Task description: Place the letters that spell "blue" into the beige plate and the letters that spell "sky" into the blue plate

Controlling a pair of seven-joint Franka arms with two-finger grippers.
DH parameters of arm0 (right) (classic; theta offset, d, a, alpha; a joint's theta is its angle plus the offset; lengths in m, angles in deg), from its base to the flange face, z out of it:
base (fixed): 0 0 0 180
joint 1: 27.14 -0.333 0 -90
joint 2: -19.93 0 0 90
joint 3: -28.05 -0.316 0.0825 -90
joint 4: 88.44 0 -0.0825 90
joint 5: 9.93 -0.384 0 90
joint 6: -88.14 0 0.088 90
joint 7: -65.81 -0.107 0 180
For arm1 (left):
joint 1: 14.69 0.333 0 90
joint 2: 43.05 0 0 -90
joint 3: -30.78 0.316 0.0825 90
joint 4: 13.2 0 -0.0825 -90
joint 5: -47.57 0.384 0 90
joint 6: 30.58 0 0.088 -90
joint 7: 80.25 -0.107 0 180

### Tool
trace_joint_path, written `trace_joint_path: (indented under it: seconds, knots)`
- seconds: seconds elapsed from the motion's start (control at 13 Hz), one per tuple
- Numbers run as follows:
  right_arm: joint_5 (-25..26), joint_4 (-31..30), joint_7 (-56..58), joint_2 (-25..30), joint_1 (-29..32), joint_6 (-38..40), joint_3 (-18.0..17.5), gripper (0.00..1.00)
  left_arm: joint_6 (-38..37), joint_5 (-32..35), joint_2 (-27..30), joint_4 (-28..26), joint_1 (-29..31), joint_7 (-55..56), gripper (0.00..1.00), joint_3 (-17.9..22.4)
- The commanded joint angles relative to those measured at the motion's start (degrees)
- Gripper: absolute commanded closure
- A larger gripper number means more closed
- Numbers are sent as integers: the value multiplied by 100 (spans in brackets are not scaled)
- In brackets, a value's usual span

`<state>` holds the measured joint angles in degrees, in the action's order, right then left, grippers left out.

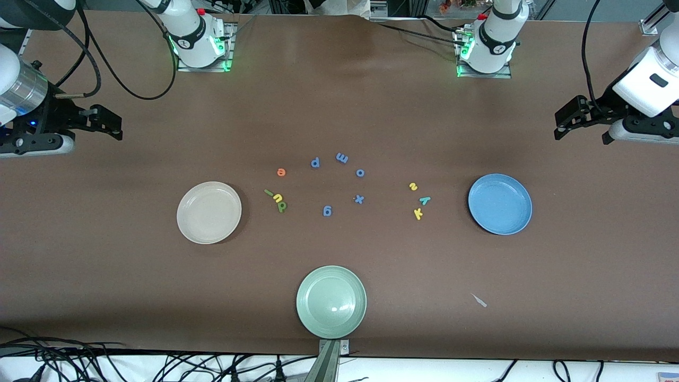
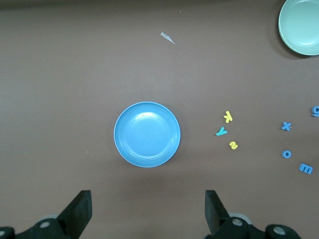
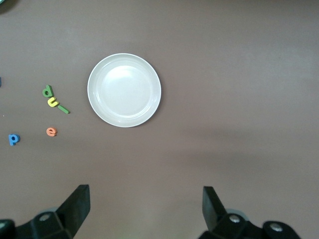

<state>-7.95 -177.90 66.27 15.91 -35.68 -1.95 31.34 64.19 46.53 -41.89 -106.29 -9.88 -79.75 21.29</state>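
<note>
The right gripper (image 1: 109, 124), jaws wide and empty, hangs over the counter's right-arm end, nearest the beige plate (image 1: 208, 212) and the letters that spell "blue" (image 1: 276, 195) beside it toward the counter's middle. The letters that spell "sky" (image 1: 419, 200) lie just beside the blue plate (image 1: 499, 203), closest to the left gripper (image 1: 570, 119), also wide and empty over its own end of the counter.

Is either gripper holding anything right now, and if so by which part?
Nothing is held. The left gripper hangs open above the table beside the blue plate; the right gripper hangs open beside the beige plate.
</note>
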Motion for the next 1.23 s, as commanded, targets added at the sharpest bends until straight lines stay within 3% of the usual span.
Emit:
trace_joint_path:
  seconds: [0.0,1.16]
  knots:
    - [-127,95,-20,-38,28,8,-4,0,-205,130,-72,177,20,-76,0,-53]
    - [-127,86,-37,-47,28,-35,5,0,-364,130,-64,168,38,-76,0,-44]
